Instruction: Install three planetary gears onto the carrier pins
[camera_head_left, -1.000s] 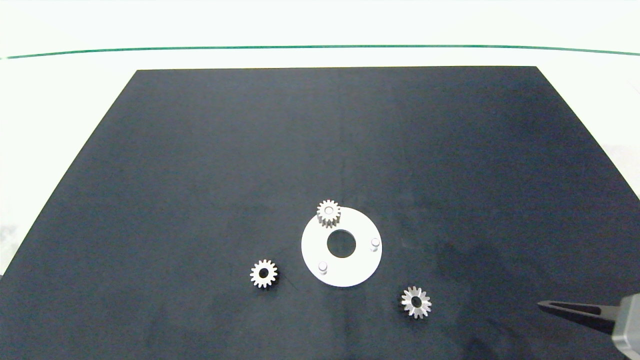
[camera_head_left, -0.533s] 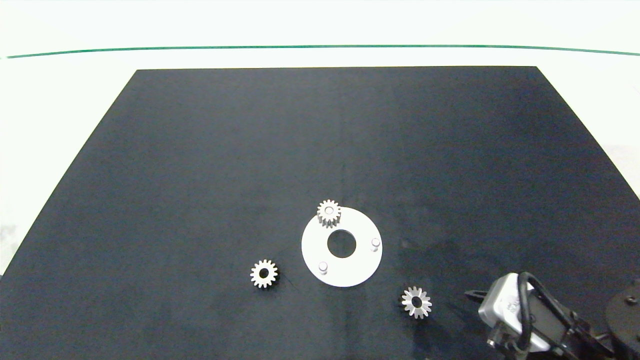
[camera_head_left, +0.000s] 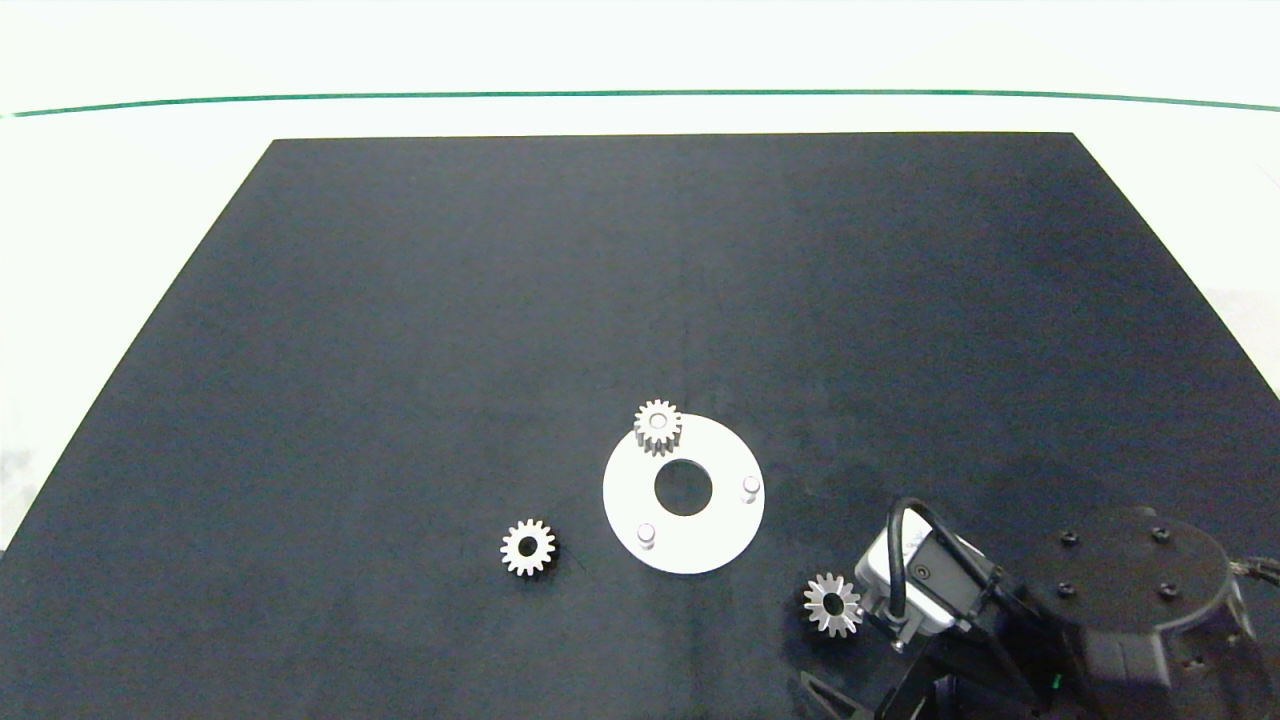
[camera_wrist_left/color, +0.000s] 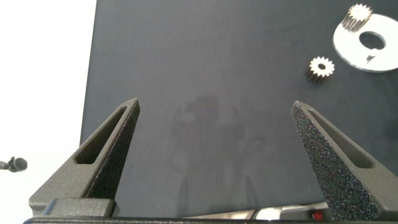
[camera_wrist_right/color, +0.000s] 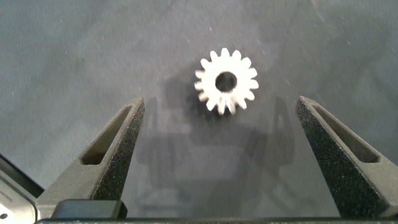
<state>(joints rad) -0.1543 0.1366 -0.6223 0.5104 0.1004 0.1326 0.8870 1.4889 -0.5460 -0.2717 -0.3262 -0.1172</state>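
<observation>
One planetary gear (camera_head_left: 657, 427) sits on a carrier pin at the far rim of the white disc (camera_head_left: 700, 550); the other two carrier pins (camera_head_left: 646, 535) (camera_head_left: 750, 487) are bare. A second gear (camera_head_left: 527, 547) lies flat on the mat to the left of the disc, apart from it. The third gear (camera_head_left: 832, 604) lies flat near the disc's right front side. Compared with half a second ago, the right arm has come further in from the right, and its wrist now stands just beside this third gear. None of the gears has moved. The right gripper (camera_wrist_right/color: 221, 140) hangs over that gear (camera_wrist_right/color: 226, 81) with fingers spread wide, holding nothing. The left gripper (camera_wrist_left/color: 214, 146) is also wide open, over bare mat well left of the disc. The black mat (camera_head_left: 600, 280) lies on a white table (camera_head_left: 120, 180) that has a thin green line (camera_head_left: 400, 97) at its far side.
</observation>
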